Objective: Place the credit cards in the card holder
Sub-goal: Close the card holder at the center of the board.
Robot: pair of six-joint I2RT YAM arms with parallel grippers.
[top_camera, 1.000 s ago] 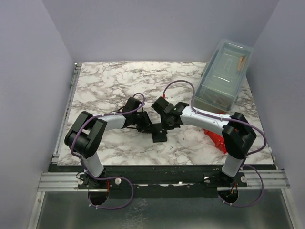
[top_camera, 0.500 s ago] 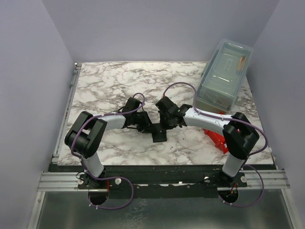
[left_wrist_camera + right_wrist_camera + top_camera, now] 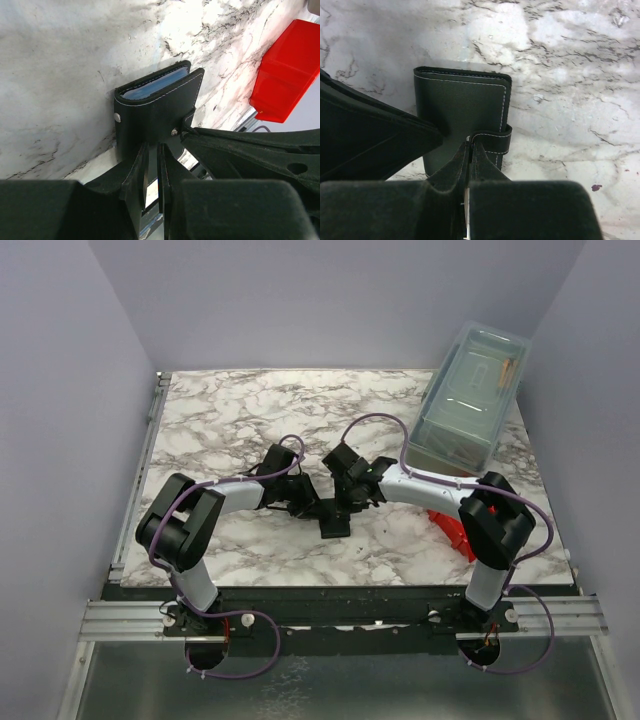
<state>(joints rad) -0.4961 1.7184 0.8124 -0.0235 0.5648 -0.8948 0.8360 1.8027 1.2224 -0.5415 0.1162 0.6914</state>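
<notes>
1. This is a robotics lab test cell, not a home or shop.
2. Plain lilac walls (image 3: 60, 390) box in a marble-patterned table (image 3: 230, 410) on three sides.
3. An aluminium rail (image 3: 340, 618) runs along the table's near edge, carrying the left arm (image 3: 215, 498) and right arm (image 3: 440, 492), with purple cables (image 3: 375, 418) looping off them.
4. A clear lidded box (image 3: 470, 400) sits at the far right corner, and a red bin (image 3: 455, 530) near the right edge.
</notes>
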